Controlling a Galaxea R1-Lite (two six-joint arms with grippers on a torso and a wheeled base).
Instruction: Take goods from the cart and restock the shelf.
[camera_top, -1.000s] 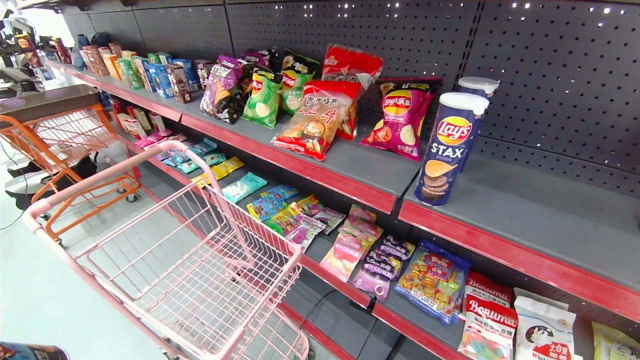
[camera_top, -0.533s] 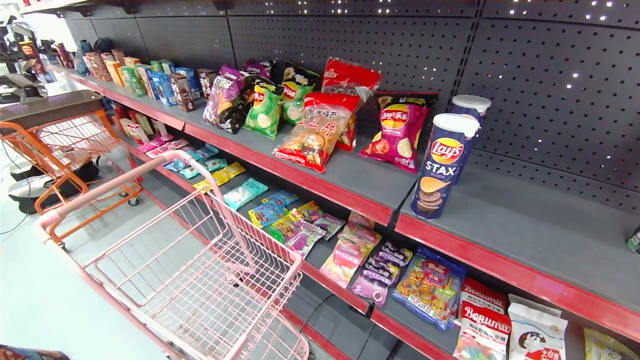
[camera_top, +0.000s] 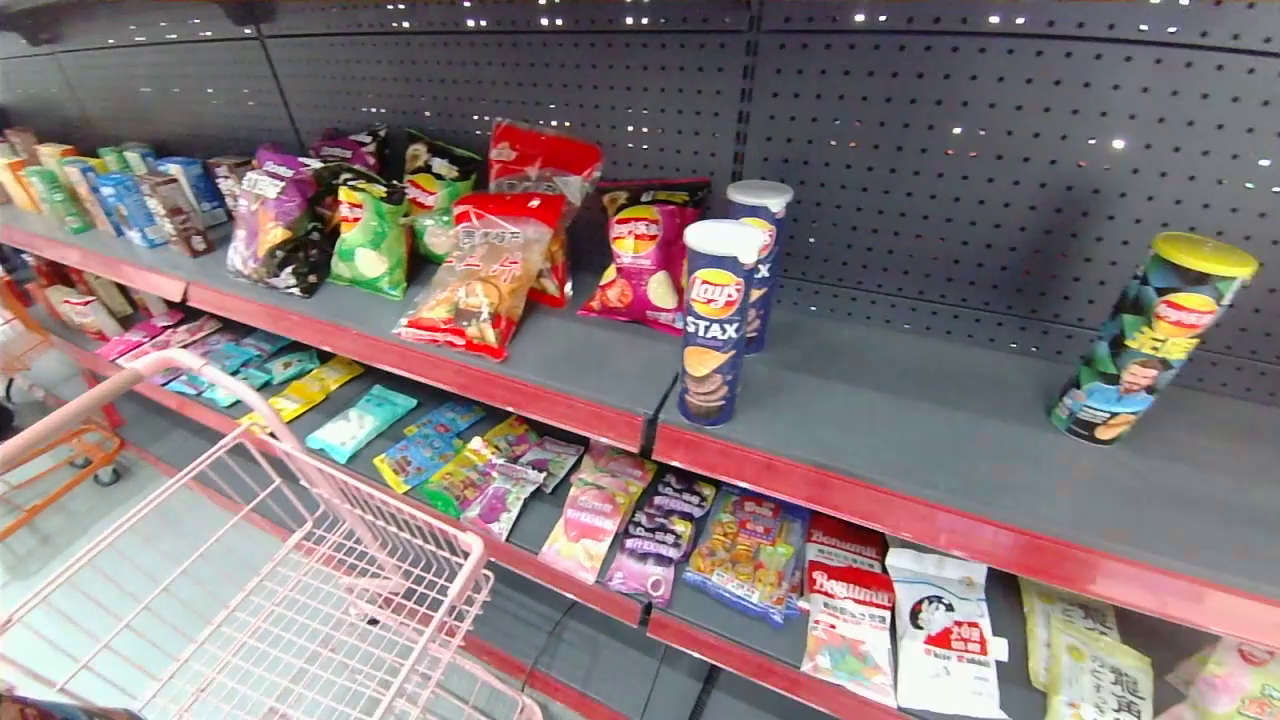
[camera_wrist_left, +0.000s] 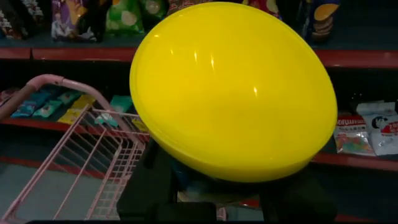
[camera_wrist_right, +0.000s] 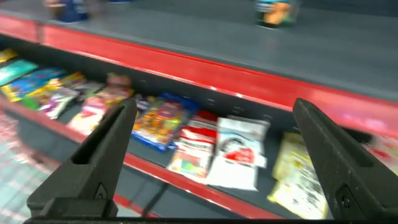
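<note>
Right tool (camera_wrist_right: 214, 111) spread wide — left tool (camera_wrist_left: 217, 194) clasps can (camera_wrist_left: 233, 93).

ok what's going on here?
Restocking run. The left gripper holds a yellow-lidded can by the pink cart, facing the snack shelf. The right gripper is open and empty, also facing the shelf. A similar can already stands on the shelf.

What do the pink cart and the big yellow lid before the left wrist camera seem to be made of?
Pink cart: thin welded wire grid, likely metal with matte pink coating.
Yellow lid: probably plastic, smooth and glossy, judging by the bright highlights.
</note>
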